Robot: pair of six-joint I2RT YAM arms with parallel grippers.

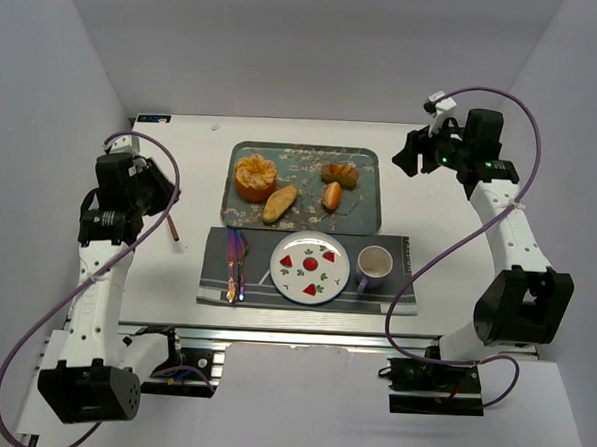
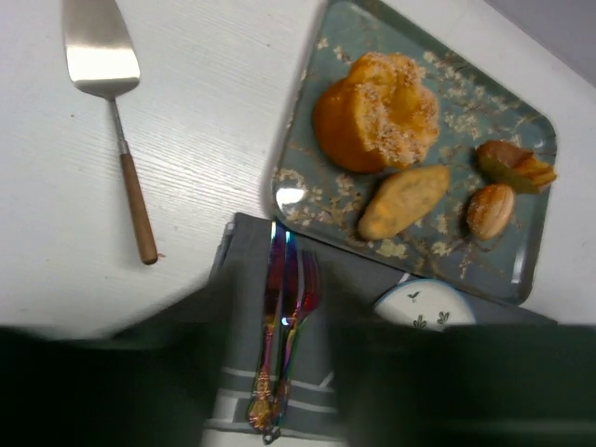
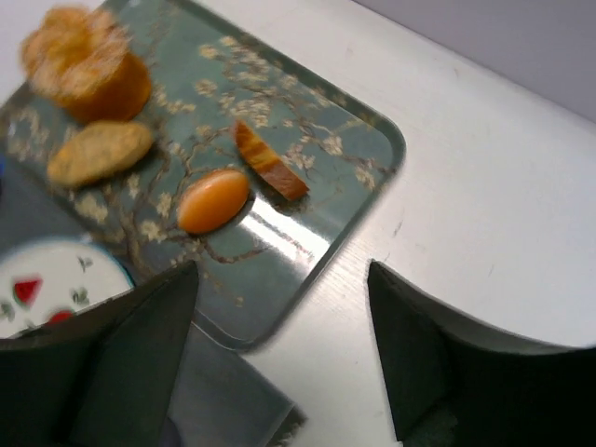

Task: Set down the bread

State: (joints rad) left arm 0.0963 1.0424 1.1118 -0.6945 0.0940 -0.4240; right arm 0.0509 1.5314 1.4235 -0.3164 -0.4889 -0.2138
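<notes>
The bread [image 1: 279,204] is a pale golden-tan elongated roll lying on the floral grey-green tray [image 1: 363,220], beside the big bun. It also shows in the left wrist view [image 2: 403,201] and the right wrist view [image 3: 100,152]. A white plate [image 1: 308,300] with strawberry prints sits on the placemat in front of the tray. My left gripper [image 1: 166,195] is open and empty, held high to the left of the tray, above the cutlery in its own view [image 2: 279,372]. My right gripper [image 1: 410,155] is open and empty, held high off the tray's far right corner [image 3: 284,279].
On the tray are a big round orange bun [image 1: 254,176] and two darker small rolls [image 1: 340,173] [image 1: 332,195]. The grey placemat [image 1: 395,294] holds iridescent cutlery [image 1: 235,263] and a mug [image 1: 375,263]. A wooden-handled cake server [image 2: 116,121] lies left of the tray.
</notes>
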